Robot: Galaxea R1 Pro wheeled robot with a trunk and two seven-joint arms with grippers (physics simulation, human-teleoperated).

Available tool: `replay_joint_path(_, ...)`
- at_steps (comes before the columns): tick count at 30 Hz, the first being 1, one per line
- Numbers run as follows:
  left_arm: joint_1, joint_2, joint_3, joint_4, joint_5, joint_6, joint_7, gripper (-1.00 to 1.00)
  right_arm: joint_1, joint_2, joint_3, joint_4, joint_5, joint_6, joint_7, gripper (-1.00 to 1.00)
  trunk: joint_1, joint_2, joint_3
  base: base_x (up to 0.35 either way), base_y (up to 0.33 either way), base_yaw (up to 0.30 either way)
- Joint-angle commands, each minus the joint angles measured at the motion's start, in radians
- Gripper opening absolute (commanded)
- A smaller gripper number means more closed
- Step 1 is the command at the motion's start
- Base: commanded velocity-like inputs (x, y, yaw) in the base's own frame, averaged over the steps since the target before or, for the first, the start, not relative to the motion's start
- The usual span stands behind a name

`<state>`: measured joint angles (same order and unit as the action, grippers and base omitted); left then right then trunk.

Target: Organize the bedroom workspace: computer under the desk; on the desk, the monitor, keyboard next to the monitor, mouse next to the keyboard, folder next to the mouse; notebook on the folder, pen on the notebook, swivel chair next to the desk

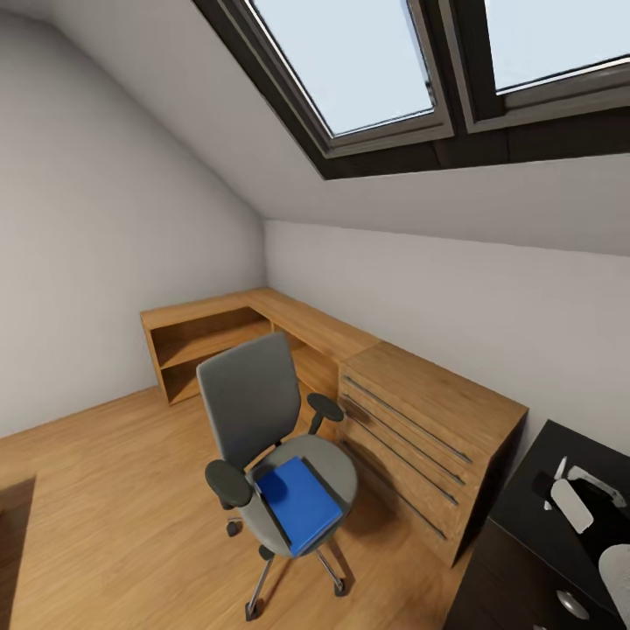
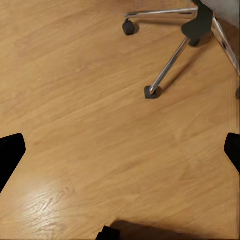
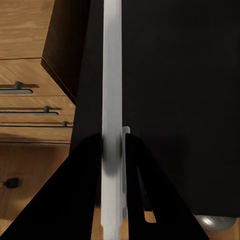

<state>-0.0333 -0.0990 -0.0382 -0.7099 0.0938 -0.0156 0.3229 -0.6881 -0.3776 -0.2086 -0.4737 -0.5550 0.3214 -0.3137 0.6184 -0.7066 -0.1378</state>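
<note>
While the flat bright-blue folder (image 1: pixel 300 504) lies on the grey fabric swivel chair (image 1: pixel 254 411), the left gripper (image 2: pixel 120 150) hangs wide open and empty above the wood floor (image 2: pixel 85 115). The right gripper (image 3: pixel 116 155) is closed on a thin light-grey panel (image 3: pixel 111 75) over the black-topped desk (image 3: pixel 180 90).

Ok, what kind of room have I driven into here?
Most likely an attic bedroom used as a home office: sloped grey-white walls with black-framed skylights, a light wood plank floor, low wooden cabinets along the walls, and a grey swivel chair with a blue folder on its seat.
</note>
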Motion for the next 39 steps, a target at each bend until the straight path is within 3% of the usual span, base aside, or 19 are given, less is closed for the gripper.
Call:
replay_joint_path(1,0.000,0.001,-0.003,-0.008,0.011,-0.002,0.006,1.00,-0.001,0.002,-0.001,0.003,-0.010,-0.009,-0.005,-1.00,0.000,-0.001,-0.002,0.005,0.000,0.000)
replay_joint_path(7,0.000,0.001,-0.001,-0.039,0.014,-0.001,0.005,1.00,-0.001,0.008,0.000,0.033,-0.010,-0.055,-0.008,-1.00,0.019,-0.036,-0.017,0.002,0.000,0.000)
replay_joint_path(14,0.000,0.002,0.001,-0.068,0.060,-0.001,0.005,1.00,-0.001,0.009,0.000,0.043,-0.011,-0.059,-0.010,-1.00,0.046,-0.085,-0.039,0.000,0.000,0.000)
replay_joint_path(18,0.006,0.006,0.003,-0.143,0.072,-0.001,0.005,1.00,-0.001,0.009,0.001,0.043,-0.010,-0.055,-0.010,-1.00,0.062,-0.113,-0.052,0.000,0.000,0.000)
replay_joint_path(19,0.075,0.016,0.006,-0.294,0.073,0.006,0.005,1.00,-0.001,0.009,0.001,0.043,-0.010,-0.046,-0.010,-1.00,0.065,-0.120,-0.055,0.000,0.000,0.000)
replay_joint_path(23,0.138,0.033,0.008,-0.409,0.090,0.033,0.005,1.00,-0.001,0.009,0.001,0.042,-0.010,-0.041,-0.011,-1.00,0.081,-0.148,-0.068,0.000,0.000,0.000)
replay_joint_path(25,0.151,0.040,0.008,-0.433,0.107,0.053,0.005,1.00,-0.001,0.009,0.002,0.041,-0.010,-0.034,-0.011,-1.00,0.088,-0.162,-0.074,0.000,0.000,0.000)
replay_joint_path(26,0.165,0.050,0.009,-0.458,0.146,0.095,0.004,1.00,-0.001,0.009,0.003,0.037,-0.010,-0.001,-0.011,-1.00,0.092,-0.169,-0.077,0.000,0.000,0.000)
replay_joint_path(31,0.173,0.056,0.008,-0.474,0.180,0.128,0.004,1.00,-0.001,0.007,0.002,0.033,-0.010,0.062,-0.010,-1.00,0.111,-0.204,-0.093,0.000,0.000,0.000)
replay_joint_path(39,0.174,0.056,0.008,-0.476,0.187,0.134,0.004,1.00,-0.001,0.006,0.001,0.032,-0.010,0.075,-0.010,-1.00,0.142,-0.260,-0.118,0.000,0.000,0.000)
